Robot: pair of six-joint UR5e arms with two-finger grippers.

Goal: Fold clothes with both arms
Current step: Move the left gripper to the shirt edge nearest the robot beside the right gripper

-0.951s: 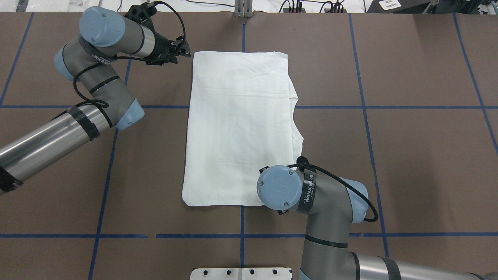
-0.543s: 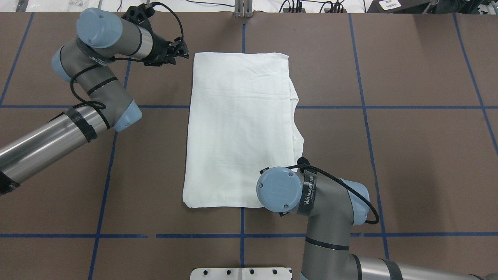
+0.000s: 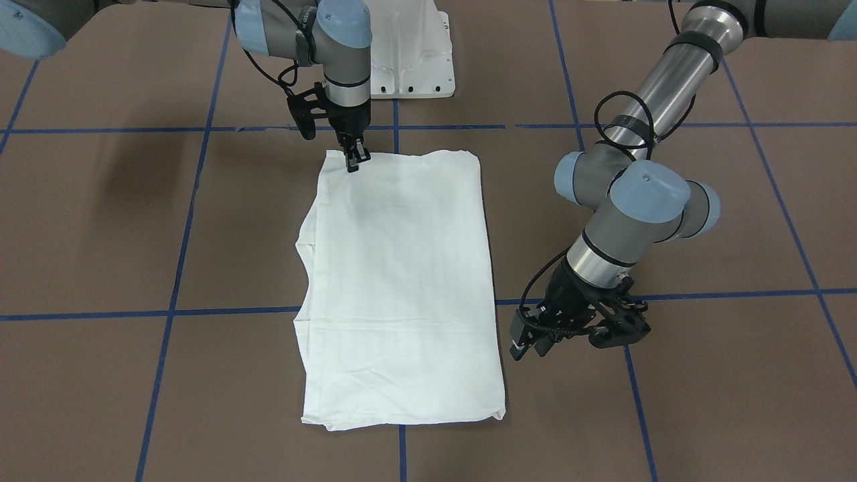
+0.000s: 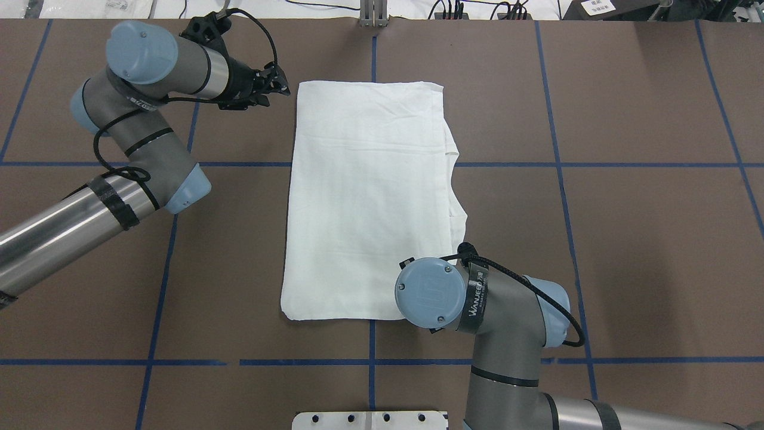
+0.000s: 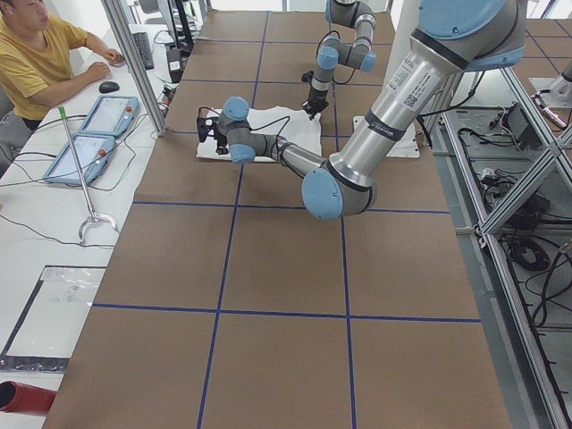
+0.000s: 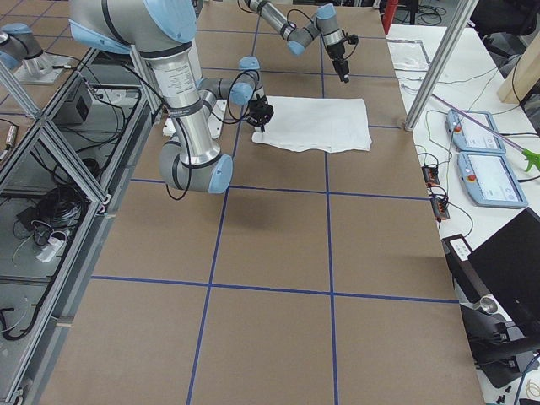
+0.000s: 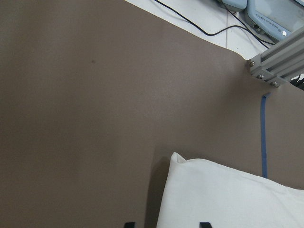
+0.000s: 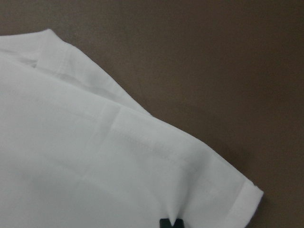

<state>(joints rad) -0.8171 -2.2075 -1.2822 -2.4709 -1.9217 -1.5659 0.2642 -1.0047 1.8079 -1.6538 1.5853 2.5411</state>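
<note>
We found the right gripper (image 3: 353,163) pointing straight down, its fingertips (image 8: 170,223) pinched together on a small pucker of cloth. It gripped a stitched corner of the white T-shirt (image 4: 367,197), the corner nearest the robot's base on its right side. The left gripper (image 4: 282,85) pointed down at a slant, its fingertips (image 7: 204,224) spread apart and holding nothing. It hung just beside the far left corner of the T-shirt, clear of the cloth. The T-shirt itself lay flat, folded into a long rectangle in the middle of the brown table (image 4: 627,251), with under-layers peeping out along its right edge. Blue tape lines (image 4: 656,165) crossed the table, and a white pedestal base (image 3: 408,60) sat at the robot's edge, near the pinched corner
</note>
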